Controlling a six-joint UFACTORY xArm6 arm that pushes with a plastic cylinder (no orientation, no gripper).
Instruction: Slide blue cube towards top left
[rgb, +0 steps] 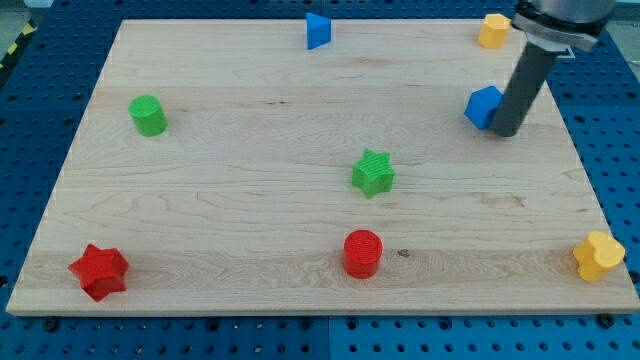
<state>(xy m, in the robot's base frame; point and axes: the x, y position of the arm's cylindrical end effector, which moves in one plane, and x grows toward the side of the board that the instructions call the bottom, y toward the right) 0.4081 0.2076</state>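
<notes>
The blue cube (482, 106) lies on the wooden board (250, 210) at the view's upper right. My tip (505, 131) rests on the board right against the cube's right side, a little below its middle. The dark rod rises from it toward the view's top right corner. A second blue block (317, 30), of a wedge-like shape, sits at the board's top edge near the middle.
A yellow block (493, 30) sits at the top right, above the cube. A green cylinder (148, 115) is at the left, a green star (373, 172) in the middle. A red cylinder (362, 253), a red star (99, 270) and a yellow block (598, 256) lie along the bottom.
</notes>
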